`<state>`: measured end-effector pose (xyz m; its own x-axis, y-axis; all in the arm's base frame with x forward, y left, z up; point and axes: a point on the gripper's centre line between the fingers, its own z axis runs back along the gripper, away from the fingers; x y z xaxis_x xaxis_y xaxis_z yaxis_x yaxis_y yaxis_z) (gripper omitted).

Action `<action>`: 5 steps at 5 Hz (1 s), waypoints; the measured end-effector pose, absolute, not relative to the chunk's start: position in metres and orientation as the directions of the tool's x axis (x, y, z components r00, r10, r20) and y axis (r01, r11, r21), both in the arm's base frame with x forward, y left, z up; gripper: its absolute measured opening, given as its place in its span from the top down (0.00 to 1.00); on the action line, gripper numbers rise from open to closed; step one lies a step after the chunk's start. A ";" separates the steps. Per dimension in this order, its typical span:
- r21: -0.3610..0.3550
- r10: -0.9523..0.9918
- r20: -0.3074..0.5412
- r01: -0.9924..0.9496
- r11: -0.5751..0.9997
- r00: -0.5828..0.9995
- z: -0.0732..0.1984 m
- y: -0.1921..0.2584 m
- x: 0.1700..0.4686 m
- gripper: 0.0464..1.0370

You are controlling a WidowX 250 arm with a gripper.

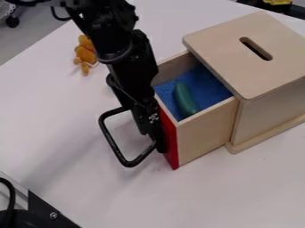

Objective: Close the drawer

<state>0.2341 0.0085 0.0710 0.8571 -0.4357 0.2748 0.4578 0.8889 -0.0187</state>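
Drawer point(205, 136) out, wooden box point(274, 107) at its 2 o'clock
And here's the gripper point(156, 141) at its 8 o'clock, right by the red front, clenched or released, I can't tell

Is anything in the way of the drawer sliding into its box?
Nothing that I can see. The drawer sits partly in the box, and the green toy lies low inside the drawer, so it probably won't catch.

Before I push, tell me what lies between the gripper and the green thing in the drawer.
The drawer's red front, then a strip of blue lining; the camera view shows both.
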 end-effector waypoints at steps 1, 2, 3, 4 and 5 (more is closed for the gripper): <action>-0.023 -0.444 0.275 0.468 0.883 0.852 0.069 0.005 0.242 0.05; -0.023 -0.447 0.276 0.471 0.882 0.851 0.069 0.005 0.248 0.05; -0.020 -0.453 0.281 0.477 0.879 0.846 0.069 0.003 0.260 0.05; 0.003 -0.492 0.354 0.525 0.851 0.796 0.076 -0.024 0.286 0.04; 0.018 -0.515 0.379 0.550 0.835 0.769 0.081 -0.035 0.299 0.04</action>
